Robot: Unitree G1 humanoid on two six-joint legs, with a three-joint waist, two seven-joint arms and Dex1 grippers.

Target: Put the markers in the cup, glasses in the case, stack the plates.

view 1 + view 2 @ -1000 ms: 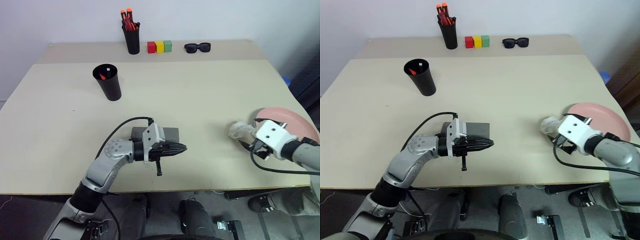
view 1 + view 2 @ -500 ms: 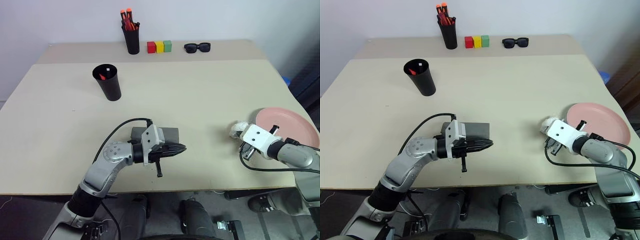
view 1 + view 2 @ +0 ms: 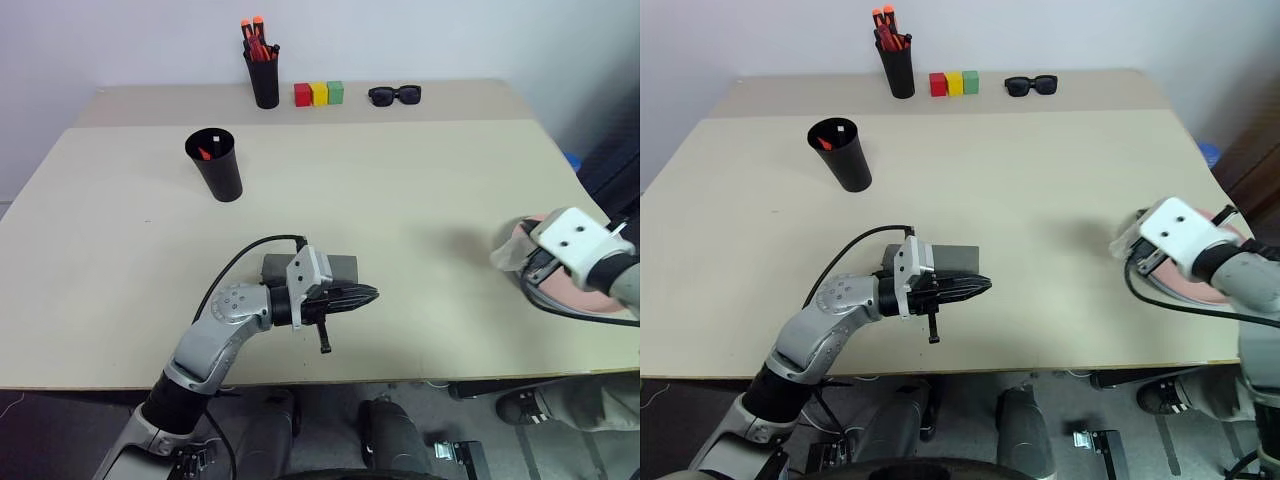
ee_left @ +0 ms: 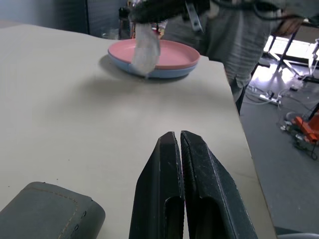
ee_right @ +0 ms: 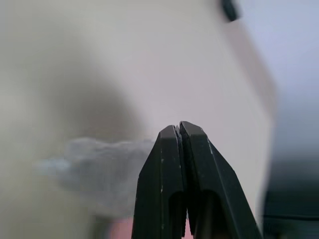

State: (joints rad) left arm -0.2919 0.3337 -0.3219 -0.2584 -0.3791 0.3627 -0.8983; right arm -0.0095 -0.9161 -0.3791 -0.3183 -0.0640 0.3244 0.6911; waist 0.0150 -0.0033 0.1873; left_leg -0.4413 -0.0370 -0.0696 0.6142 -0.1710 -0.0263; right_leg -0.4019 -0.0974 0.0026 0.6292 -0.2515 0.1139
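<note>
My left gripper (image 3: 368,294) is shut on nothing, level, just in front of the closed grey case (image 3: 335,266). My right gripper (image 5: 178,128) is shut on a crumpled translucent wad (image 3: 512,248), which hangs from it above the plates. The pink plate (image 4: 167,50) lies stacked on the blue plate (image 4: 149,70) near the table's right edge. The black cup (image 3: 215,165) stands far left with both markers (image 3: 205,152) in it, red and white tips up. The glasses are in plain view.
At the back stand a black pen pot (image 3: 264,78) of orange-capped pens, three coloured blocks (image 3: 319,94) and black sunglasses (image 3: 395,95). The table (image 3: 400,200) ends just right of the plates.
My right gripper has shut on the wad and lifted it up and to the right, over the plates. My left arm has stayed put.
</note>
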